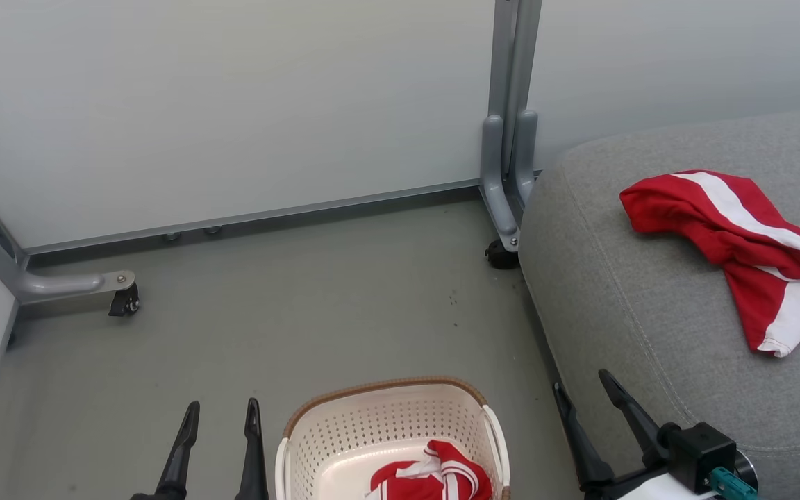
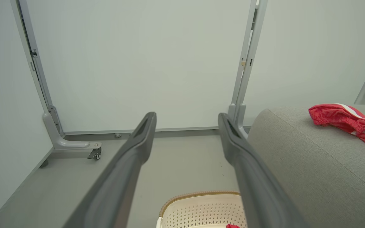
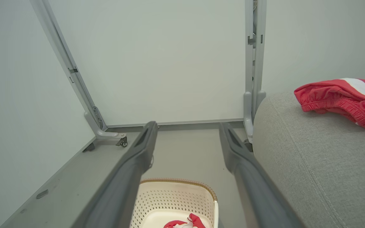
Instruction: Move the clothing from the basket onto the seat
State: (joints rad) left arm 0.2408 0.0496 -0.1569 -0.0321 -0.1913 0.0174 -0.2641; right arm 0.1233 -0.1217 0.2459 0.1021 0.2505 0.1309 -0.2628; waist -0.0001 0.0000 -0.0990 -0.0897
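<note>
Red shorts with white stripes point(image 1: 733, 243) lie crumpled on the grey seat point(image 1: 622, 305) at the right, also seen as the shorts point(image 2: 350, 122) and the shorts point(image 3: 341, 98). The off-white basket point(image 1: 386, 423) stands on the floor at the bottom middle, and a red garment with white trim point(image 1: 435, 476) lies bunched in it. My left gripper point(image 1: 221, 414) is open, left of the basket, with nothing between its fingers. My right gripper point(image 1: 584, 385) is open too, between the basket and the seat's front edge.
Pale partition panels on grey metal frames close off the back and left. A caster foot point(image 1: 122, 295) juts onto the floor at the left, and another foot point(image 1: 504, 229) stands against the seat's corner. Grey floor point(image 1: 317, 305) lies open beyond the basket.
</note>
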